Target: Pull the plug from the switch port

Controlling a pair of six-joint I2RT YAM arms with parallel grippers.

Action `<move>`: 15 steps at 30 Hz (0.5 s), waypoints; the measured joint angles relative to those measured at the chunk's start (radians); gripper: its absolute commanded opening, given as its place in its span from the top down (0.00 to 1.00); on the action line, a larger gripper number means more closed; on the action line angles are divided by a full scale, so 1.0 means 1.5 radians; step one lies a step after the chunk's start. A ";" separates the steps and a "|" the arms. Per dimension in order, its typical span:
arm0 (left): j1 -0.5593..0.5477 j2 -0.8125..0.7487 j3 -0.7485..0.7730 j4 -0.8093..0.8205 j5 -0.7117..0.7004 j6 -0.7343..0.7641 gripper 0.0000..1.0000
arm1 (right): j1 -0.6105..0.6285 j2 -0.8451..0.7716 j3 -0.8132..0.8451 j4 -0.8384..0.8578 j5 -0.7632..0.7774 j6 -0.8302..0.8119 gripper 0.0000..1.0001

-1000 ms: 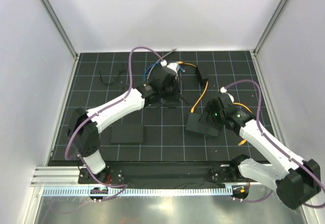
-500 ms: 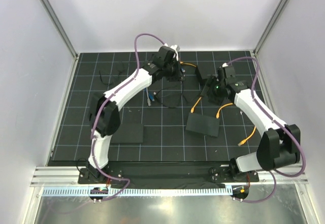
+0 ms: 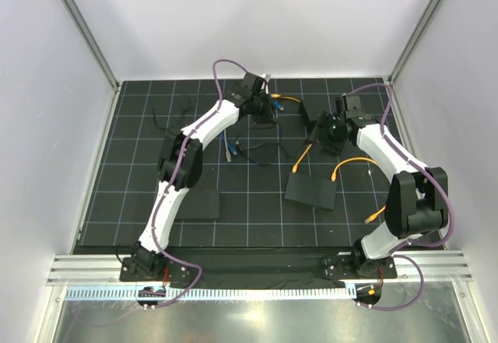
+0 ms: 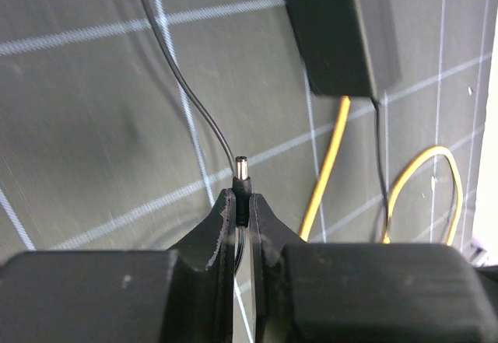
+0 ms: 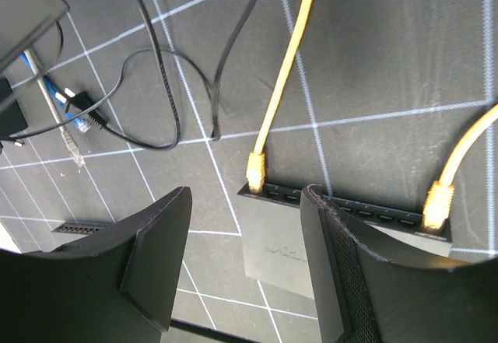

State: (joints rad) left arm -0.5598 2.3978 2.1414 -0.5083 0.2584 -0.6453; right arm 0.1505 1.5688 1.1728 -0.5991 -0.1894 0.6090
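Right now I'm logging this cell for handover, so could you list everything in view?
table: one, black with white grid, under everything.
switch: one, black, near half, right of centre.
orange plugs: two, orange, seated in the switch's ports.
other flat box: one, black, near half of the table.
blue cable: one, blue, left of centre.
thin wires: several, black, between the arms.
barrel plug: one, black with silver tip, in the left claw.
left claw: one, black, shut on the barrel plug.
right claw: one, black, open over the switch.
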 measured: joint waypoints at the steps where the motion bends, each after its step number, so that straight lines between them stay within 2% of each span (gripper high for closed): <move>1: 0.004 0.012 0.013 0.000 0.001 0.000 0.87 | -0.004 0.001 0.000 0.000 -0.001 -0.003 0.35; 6: 0.023 0.053 0.057 -0.004 0.012 -0.001 0.83 | -0.024 0.001 -0.012 0.006 -0.002 -0.011 0.35; 7: 0.027 0.058 0.063 -0.004 0.014 -0.001 0.75 | -0.027 0.001 -0.020 0.007 -0.002 -0.012 0.36; 9: 0.033 0.063 0.066 -0.005 0.016 -0.001 0.67 | -0.030 0.001 -0.037 0.007 -0.003 -0.014 0.36; 10: 0.036 0.064 0.066 -0.007 0.018 -0.003 0.57 | -0.030 0.001 -0.045 0.005 -0.004 -0.016 0.36; 11: 0.039 0.064 0.066 -0.008 0.019 -0.001 0.52 | -0.030 0.000 -0.051 0.005 -0.006 -0.016 0.36; 15: 0.048 0.064 0.070 -0.010 0.025 -0.002 0.44 | -0.030 -0.005 -0.071 0.005 -0.011 -0.019 0.36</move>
State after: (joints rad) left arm -0.4873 2.4939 2.2463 -0.5240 0.2962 -0.6487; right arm 0.1051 1.5612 1.0664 -0.5919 -0.2054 0.5800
